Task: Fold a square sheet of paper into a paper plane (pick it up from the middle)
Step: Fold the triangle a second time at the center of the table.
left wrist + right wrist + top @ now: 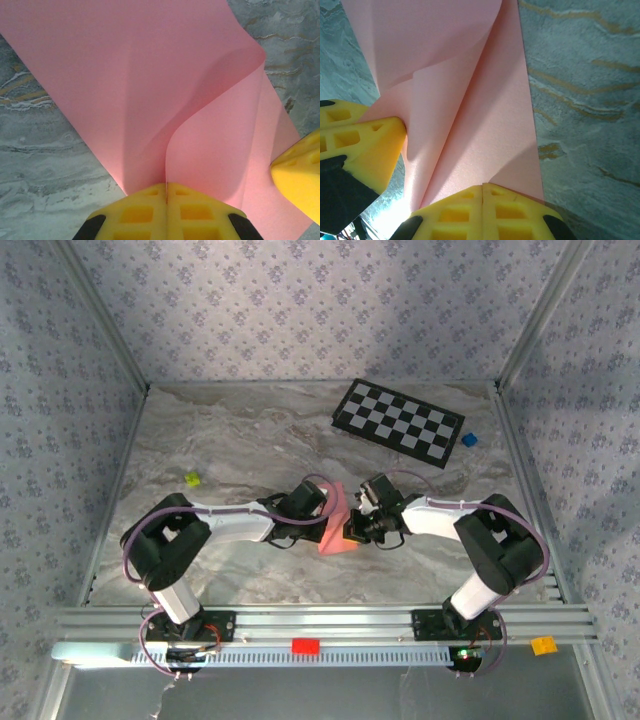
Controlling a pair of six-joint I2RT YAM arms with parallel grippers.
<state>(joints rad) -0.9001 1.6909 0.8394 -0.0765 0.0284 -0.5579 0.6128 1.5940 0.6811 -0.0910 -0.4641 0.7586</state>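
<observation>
The square sheet of paper (334, 523) is pink, and it sits bent between both arms at the table's middle. My left gripper (166, 186) is shut on one edge of the sheet (150, 90), which curls up from the seam between its yellow fingers. My right gripper (483, 187) is shut, its tips down over a flat part of the sheet (485, 125); no paper comes out of its seam. In the top view the left gripper (322, 508) and right gripper (352, 527) nearly touch. The paper plane is not folded yet.
A black-and-white checkered board (400, 423) lies at the back right with a small blue block (469, 440) beside it. A yellow-green block (192, 479) sits at the left. A red block (305, 645) and an orange block (543, 645) rest on the front rail. Metal posts frame the marble table (240, 430).
</observation>
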